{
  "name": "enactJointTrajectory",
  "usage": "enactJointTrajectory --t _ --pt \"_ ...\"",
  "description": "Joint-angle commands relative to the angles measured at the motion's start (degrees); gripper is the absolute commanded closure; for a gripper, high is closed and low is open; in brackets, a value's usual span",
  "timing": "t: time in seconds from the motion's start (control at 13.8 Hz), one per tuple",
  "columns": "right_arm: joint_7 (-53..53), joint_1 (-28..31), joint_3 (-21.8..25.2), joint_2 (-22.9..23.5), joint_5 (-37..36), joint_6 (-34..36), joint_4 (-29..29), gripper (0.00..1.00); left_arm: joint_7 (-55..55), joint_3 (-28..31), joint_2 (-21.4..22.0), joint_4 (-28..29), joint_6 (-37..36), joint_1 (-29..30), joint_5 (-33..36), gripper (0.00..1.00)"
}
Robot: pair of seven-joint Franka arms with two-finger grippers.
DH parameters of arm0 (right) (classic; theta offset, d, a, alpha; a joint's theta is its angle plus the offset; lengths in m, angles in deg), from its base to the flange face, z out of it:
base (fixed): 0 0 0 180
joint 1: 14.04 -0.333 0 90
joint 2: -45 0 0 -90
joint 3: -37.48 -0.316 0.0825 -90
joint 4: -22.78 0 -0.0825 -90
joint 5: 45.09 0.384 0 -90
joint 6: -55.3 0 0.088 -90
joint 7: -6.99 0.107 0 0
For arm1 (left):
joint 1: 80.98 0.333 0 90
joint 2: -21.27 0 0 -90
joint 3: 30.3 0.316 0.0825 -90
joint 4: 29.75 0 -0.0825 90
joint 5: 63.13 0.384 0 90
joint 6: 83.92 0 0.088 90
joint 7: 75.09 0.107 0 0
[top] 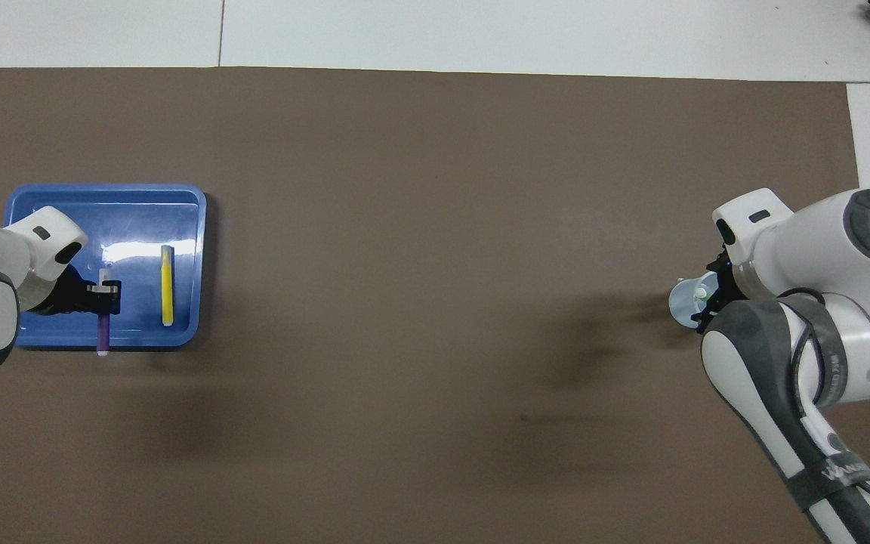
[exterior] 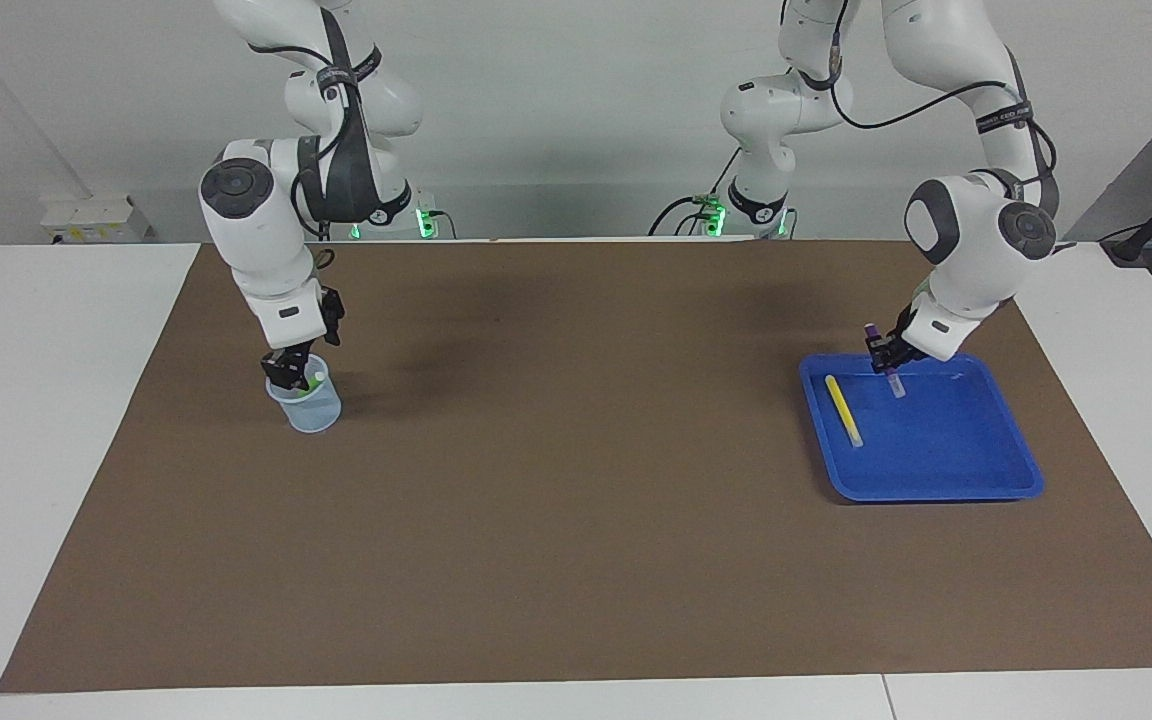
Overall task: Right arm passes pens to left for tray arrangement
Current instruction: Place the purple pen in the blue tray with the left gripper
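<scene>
On the brown mat, the left hand (exterior: 883, 362) pinches the purple pen (exterior: 888, 372) over the blue tray (exterior: 936, 480).

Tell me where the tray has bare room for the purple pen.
The blue tray is bare from the yellow pen toward the left arm's end. The left gripper holds the purple pen beside the yellow one. The right gripper crowds the cup.

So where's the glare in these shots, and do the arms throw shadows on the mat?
Overhead view: a white glare streak lies on the blue tray's floor beside the yellow pen; soft dark arm shadows blotch the brown mat. Facing view: the tray shows almost no glare, and fainter shadows sit on the mat near the robots.
</scene>
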State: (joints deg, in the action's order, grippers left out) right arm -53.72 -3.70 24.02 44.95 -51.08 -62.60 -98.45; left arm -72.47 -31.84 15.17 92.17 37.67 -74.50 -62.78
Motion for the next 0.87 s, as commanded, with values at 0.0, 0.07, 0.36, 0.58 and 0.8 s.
enactJointTrajectory --t 0.0,0.07,0.36,0.58,0.8 --pt "2.62 0.56 -0.52 -0.65 -1.04 -1.45 -1.82 0.19 0.54 -0.30 -5.50 -4.14 2.24 0.64 1.50 1.00" --pt "2.36 0.73 -0.52 -0.56 -1.04 -1.63 -1.91 0.20 0.54 -0.30 -6.82 -4.40 3.55 0.64 1.50 1.00" --pt "2.71 0.65 -0.52 -0.65 -1.04 -3.55 -3.04 0.26 0.54 -0.30 -9.63 -4.58 7.78 1.69 1.59 1.00" --pt "2.27 1.44 -0.52 -0.21 -1.04 -4.97 -4.10 0.39 0.54 -0.30 -11.04 -4.58 9.62 1.70 1.59 1.00" --pt "2.35 1.53 -0.52 -0.12 -1.04 -5.06 -4.10 0.39 0.54 -0.30 -11.75 -4.41 11.12 1.61 1.59 1.00"
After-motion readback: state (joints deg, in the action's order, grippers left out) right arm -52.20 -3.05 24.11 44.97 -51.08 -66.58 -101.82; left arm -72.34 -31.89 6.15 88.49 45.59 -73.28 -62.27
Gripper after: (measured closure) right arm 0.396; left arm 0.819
